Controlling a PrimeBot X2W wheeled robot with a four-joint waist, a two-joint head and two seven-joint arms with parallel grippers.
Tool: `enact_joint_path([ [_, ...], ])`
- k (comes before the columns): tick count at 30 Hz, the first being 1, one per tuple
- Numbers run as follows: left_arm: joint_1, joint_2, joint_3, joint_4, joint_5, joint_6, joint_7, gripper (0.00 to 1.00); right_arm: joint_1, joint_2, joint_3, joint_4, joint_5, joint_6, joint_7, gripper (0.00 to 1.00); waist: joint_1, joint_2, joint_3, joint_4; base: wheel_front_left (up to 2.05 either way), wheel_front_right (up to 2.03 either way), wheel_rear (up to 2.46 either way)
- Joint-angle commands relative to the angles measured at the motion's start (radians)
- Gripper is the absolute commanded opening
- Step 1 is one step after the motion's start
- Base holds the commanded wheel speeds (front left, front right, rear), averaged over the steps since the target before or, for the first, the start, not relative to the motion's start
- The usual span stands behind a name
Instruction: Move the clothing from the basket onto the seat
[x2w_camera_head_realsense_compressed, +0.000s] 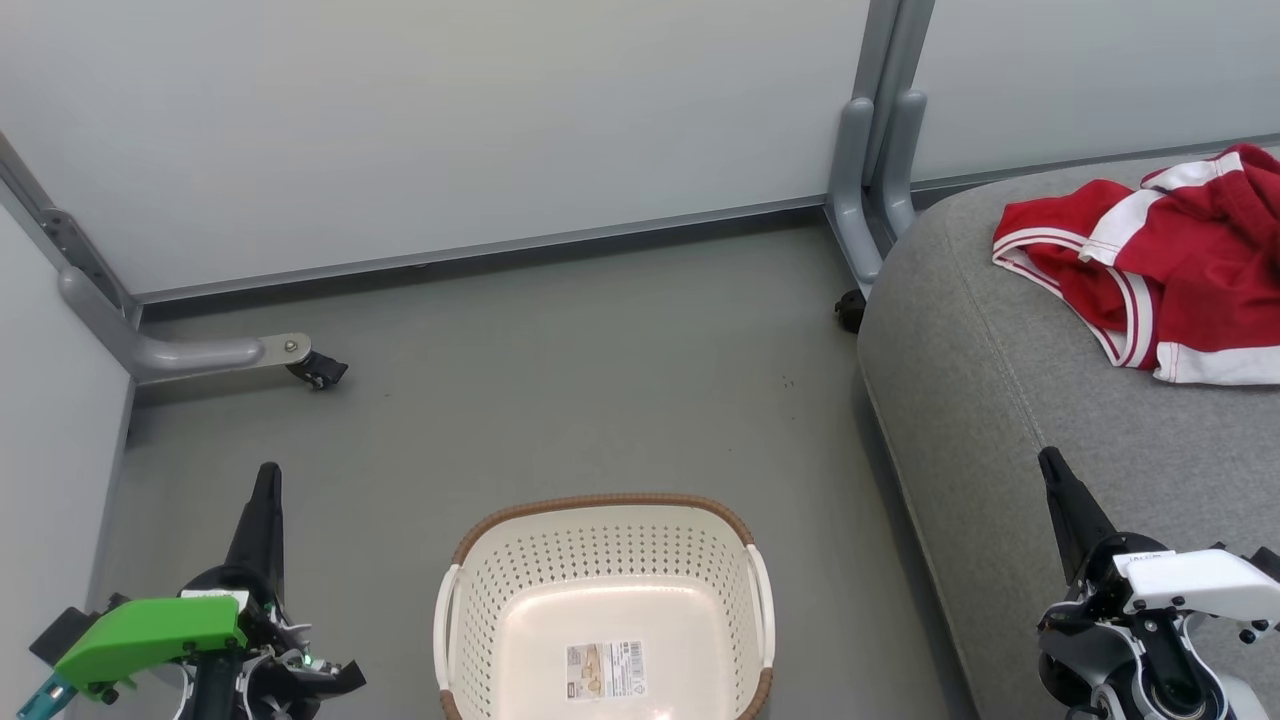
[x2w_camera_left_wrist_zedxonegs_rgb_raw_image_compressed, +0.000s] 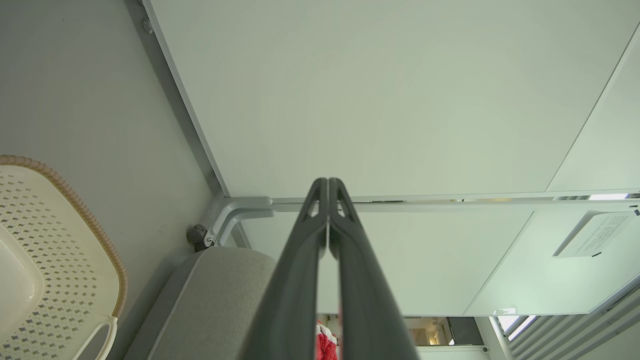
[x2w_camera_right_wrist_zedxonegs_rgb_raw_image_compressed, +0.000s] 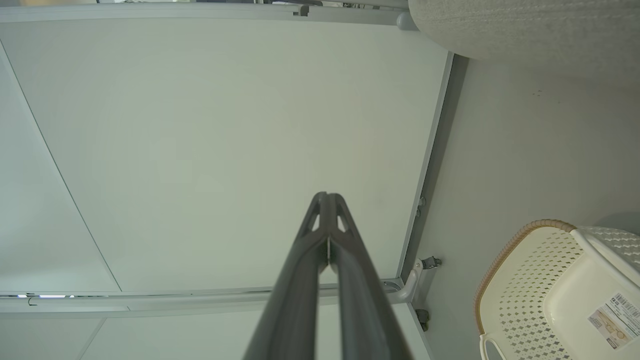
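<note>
Head view shows the clothing (x2w_camera_head_realsense_compressed: 1160, 255) heaped on the seat (x2w_camera_head_realsense_compressed: 1000, 400), with the basket (x2w_camera_head_realsense_compressed: 605, 505) on the floor (x2w_camera_head_realsense_compressed: 560, 370). Left gripper (x2w_camera_head_realsense_compressed: 268, 472) and right gripper (x2w_camera_head_realsense_compressed: 1048, 458) have fingers pressed together, holding nothing.

Floor (x2w_camera_head_realsense_compressed: 560, 380): plain grey, matte, few dark specks.
Partition panels (x2w_camera_head_realsense_compressed: 450, 130): pale, smooth, grey rail along base.
Upright post (x2w_camera_head_realsense_compressed: 885, 110): grey metal, between two panels, splayed feet at bottom.
Left foot (x2w_camera_head_realsense_compressed: 200, 353): curved grey tube, black caster (x2w_camera_head_realsense_compressed: 318, 371) at tip.
Second caster (x2w_camera_head_realsense_compressed: 850, 310): black, at post base.
Printed sheet (x2w_camera_left_wrist_zedxonegs_rgb_raw_image_compressed: 595, 232): on far panel, text unreadable.
</note>
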Motion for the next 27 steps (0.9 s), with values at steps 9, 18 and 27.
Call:
enact_joint_path([
  [9,-0.014,0.006,0.003,-0.003,-0.003,-0.006,0.004,0.0,-0.009,-0.006,-0.003,-0.003,0.004,0.0,0.002,0.0,0.0,0.0,0.0,0.0,0.0,0.0,0.0],
  [18,-0.014,0.006,0.003,-0.003,-0.003,-0.006,0.004,0.0,-0.009,-0.006,-0.003,-0.003,0.004,0.0,0.002,0.0,0.0,0.0,0.0,0.0,0.0,0.0,0.0],
  [27,-0.014,0.006,0.003,-0.003,-0.003,-0.006,0.004,0.0,-0.009,-0.006,-0.003,-0.003,0.004,0.0,0.002,0.0,0.0,0.0,0.0,0.0,0.0,0.0,0.0],
])
